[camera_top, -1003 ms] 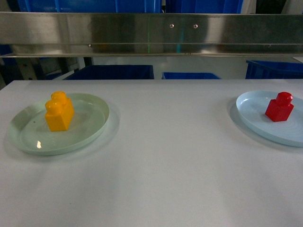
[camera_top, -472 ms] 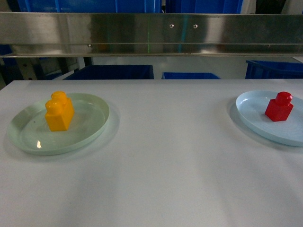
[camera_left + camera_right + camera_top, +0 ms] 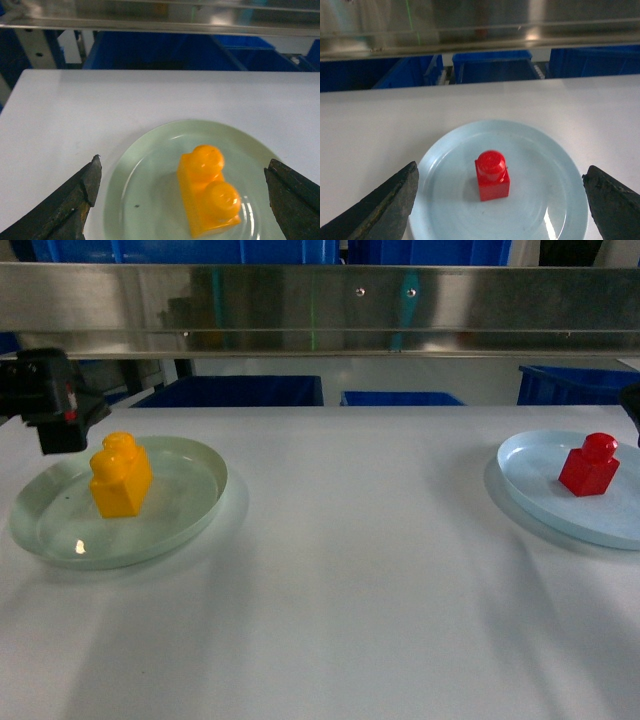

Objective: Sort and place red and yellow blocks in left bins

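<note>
Left wrist view: my left gripper (image 3: 182,200) gapes wide high above the table, short of the yellow block (image 3: 208,189); I should center, then descend squarely

Tabletop (image 3: 360,570): plain white and flat, running from my near edge back to the steel rail.
Left side of it: I see a pale green plate (image 3: 190,510) lying flat on the surface.
Right side of it: a pale blue plate (image 3: 530,490) also lies flat, well apart from the green one, its right rim cut off by my head view.
</note>
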Controlling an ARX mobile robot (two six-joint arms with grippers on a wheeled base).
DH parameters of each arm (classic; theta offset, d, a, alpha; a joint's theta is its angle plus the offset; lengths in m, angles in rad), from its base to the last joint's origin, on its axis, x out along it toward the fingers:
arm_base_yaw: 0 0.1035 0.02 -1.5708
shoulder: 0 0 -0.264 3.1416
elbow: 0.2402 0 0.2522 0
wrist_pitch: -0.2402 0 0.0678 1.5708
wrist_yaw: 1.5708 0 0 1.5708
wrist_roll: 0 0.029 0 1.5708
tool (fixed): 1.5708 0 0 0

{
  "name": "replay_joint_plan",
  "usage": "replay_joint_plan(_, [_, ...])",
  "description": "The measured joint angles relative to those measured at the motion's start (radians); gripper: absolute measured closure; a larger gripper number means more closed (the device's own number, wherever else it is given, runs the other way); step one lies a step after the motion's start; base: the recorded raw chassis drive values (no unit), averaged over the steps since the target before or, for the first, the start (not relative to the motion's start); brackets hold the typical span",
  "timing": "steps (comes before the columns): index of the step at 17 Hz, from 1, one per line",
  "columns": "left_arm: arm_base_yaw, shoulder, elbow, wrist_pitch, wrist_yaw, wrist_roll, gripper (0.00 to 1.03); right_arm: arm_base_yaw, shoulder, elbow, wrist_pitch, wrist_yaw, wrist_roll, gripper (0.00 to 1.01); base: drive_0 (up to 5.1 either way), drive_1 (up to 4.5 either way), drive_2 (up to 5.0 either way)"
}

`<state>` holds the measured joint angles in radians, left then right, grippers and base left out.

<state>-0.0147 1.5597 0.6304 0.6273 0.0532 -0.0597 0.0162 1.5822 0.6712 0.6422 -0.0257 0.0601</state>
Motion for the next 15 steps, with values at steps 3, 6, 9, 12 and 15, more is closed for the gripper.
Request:
replay_joint_plan(3, [-0.004, -0.023, -0.001, 0.015, 0.001, 0.008, 0.05, 0.003, -0.009, 0.002, 0.010, 0.003, -0.003, 0.03, 0.0, 0.00, 0.0])
replay_joint_plan(6, [-0.008, -0.023, -0.001, 0.012, 0.003, 0.008, 0.05, 0.003, -0.009, 0.002, 0.009, 0.004, -0.005, 0.03, 0.0, 0.00, 0.0])
replay_joint_plan(9, [-0.007, -0.023, -0.001, 0.012, 0.003, 0.008, 0.05, 0.003, -0.009, 0.002, 0.009, 0.004, -0.005, 0.03, 0.0, 0.00, 0.0])
replay_joint_plan(12, [-0.007, -0.023, -0.001, 0.012, 0.003, 0.008, 0.05, 0.002, 0.056, 0.090, -0.035, -0.010, -0.021, 0.03, 0.0, 0.00, 0.0])
replay_joint_plan(15, [-0.007, -0.023, -0.001, 0.012, 0.003, 0.008, 0.05, -0.019, 0.193, 0.270, -0.116, -0.056, -0.049, 0.03, 0.0, 0.00, 0.0])
